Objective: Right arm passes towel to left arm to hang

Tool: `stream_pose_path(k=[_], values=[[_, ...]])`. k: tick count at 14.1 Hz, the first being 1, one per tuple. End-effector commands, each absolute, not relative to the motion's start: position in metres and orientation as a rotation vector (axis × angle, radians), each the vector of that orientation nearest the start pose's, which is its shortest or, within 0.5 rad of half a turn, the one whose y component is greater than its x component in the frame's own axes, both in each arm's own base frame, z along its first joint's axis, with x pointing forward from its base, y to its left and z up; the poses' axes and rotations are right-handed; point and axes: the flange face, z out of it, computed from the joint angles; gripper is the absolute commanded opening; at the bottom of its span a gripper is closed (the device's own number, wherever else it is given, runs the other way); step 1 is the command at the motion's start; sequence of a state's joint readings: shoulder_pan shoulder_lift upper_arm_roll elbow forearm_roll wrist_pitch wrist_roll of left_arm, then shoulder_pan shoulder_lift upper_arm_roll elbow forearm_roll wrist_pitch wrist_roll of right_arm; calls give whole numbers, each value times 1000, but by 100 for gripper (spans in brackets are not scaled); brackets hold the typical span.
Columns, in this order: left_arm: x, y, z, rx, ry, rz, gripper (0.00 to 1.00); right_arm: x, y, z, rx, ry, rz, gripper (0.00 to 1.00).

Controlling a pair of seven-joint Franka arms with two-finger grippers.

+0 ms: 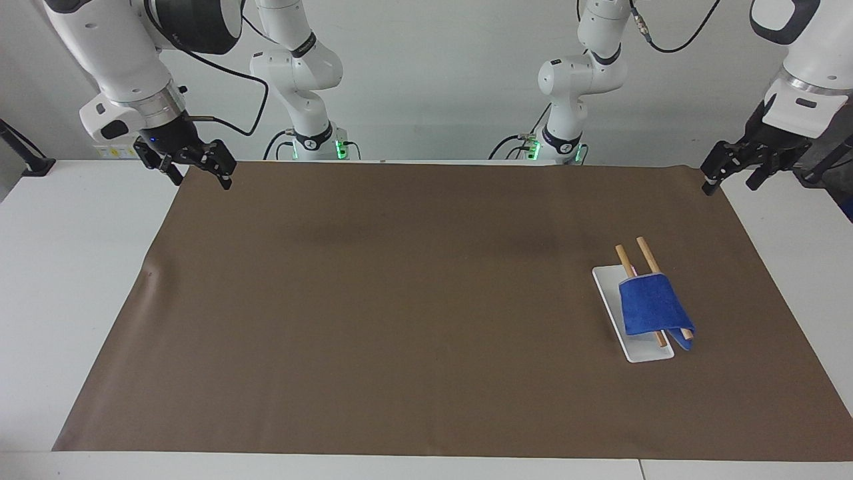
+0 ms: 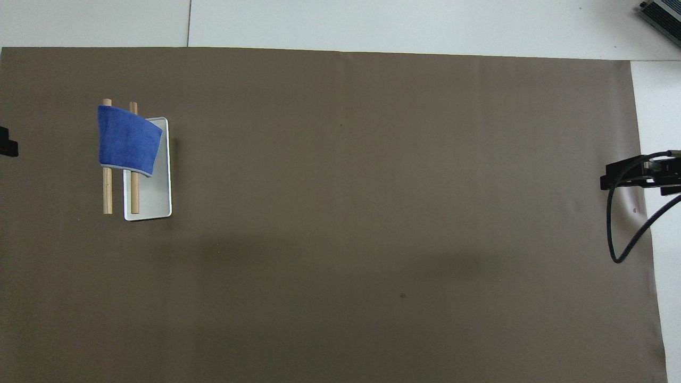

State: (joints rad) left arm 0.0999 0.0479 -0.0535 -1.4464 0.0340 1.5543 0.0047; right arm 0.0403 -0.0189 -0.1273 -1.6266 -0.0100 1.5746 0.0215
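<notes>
The blue towel (image 1: 652, 306) hangs folded over two wooden rods (image 1: 645, 253) of a rack with a white base (image 1: 610, 285), toward the left arm's end of the table. In the overhead view the towel (image 2: 127, 139) covers the rods' (image 2: 107, 192) farther half. My left gripper (image 1: 728, 187) is open and empty, up over the mat's corner, well apart from the rack; only its edge (image 2: 6, 148) shows from overhead. My right gripper (image 1: 202, 180) is open and empty over the mat's other near corner, and it shows from overhead (image 2: 612, 178) too.
A brown mat (image 1: 400, 300) covers most of the white table (image 1: 66, 267). A black cable (image 2: 620, 239) loops down from the right wrist. Both arm bases (image 1: 313, 143) stand at the table's near edge.
</notes>
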Motion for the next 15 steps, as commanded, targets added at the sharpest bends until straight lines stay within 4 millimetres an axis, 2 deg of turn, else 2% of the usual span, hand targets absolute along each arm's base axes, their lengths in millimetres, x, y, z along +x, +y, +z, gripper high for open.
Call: stream_pose_path(k=[1, 3, 15], values=[[562, 35, 655, -3082, -22, -107, 93, 537, -49, 610, -3119, 146, 47, 100], [562, 35, 655, -3082, -22, -107, 100, 537, -50, 610, -3119, 149, 47, 100], [560, 31, 651, -3086, -21, -103, 100, 537, -48, 610, -3119, 141, 50, 100]])
